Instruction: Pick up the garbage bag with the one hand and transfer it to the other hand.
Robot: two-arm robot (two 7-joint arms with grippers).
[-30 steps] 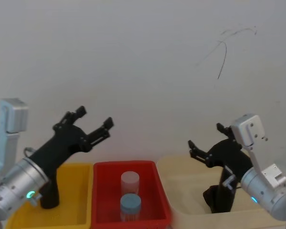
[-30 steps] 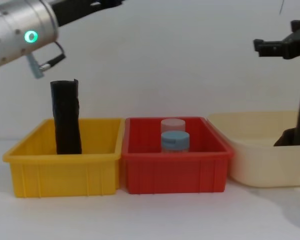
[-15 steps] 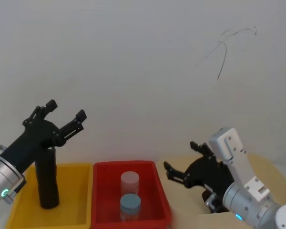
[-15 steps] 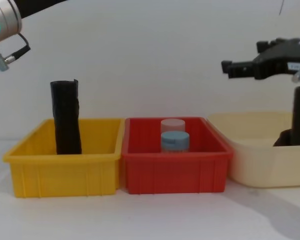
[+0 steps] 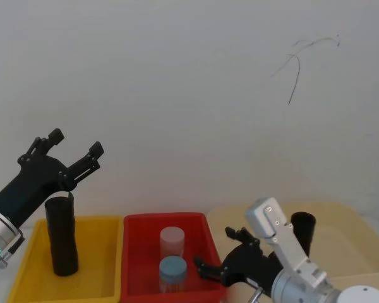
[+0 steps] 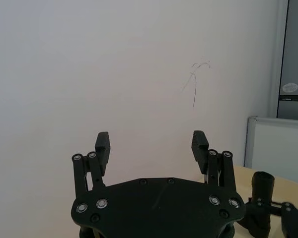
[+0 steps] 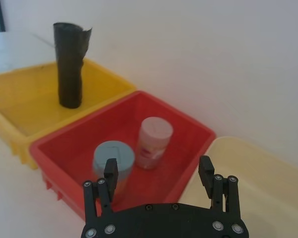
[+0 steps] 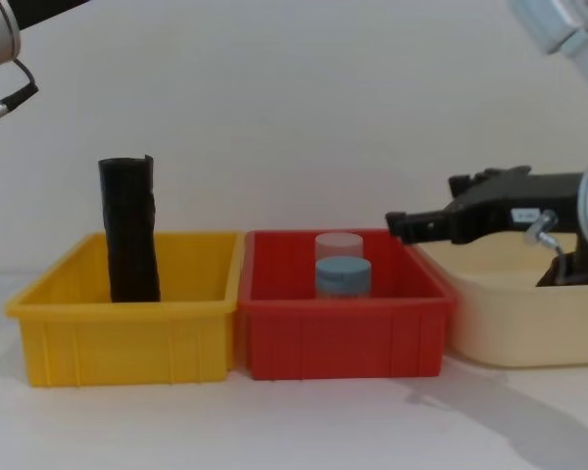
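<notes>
The garbage bag (image 5: 302,230) stands upright in the cream bin (image 5: 344,218); its black top shows just behind my right arm. Its flared lower end (image 8: 561,274) peeks out behind the gripper in the chest view. My right gripper (image 5: 216,251) hangs open and empty to the left of the bag, over the seam between the red and cream bins, fingers pointing left (image 8: 423,204). My left gripper (image 5: 74,144) is open and empty, raised high above the yellow bin (image 5: 107,252). From the left wrist the bag (image 6: 262,198) shows far off.
A straight, slimmer black roll (image 8: 129,230) stands in the yellow bin (image 8: 127,338). The red bin (image 8: 343,338) holds a pale pink jar (image 5: 172,238) and a blue-lidded jar (image 5: 174,270). A white wall rises close behind the bins.
My right gripper has dropped and swung left, from above the bag to the red bin's edge, uncovering the bag's top. My left gripper has drawn back to the left.
</notes>
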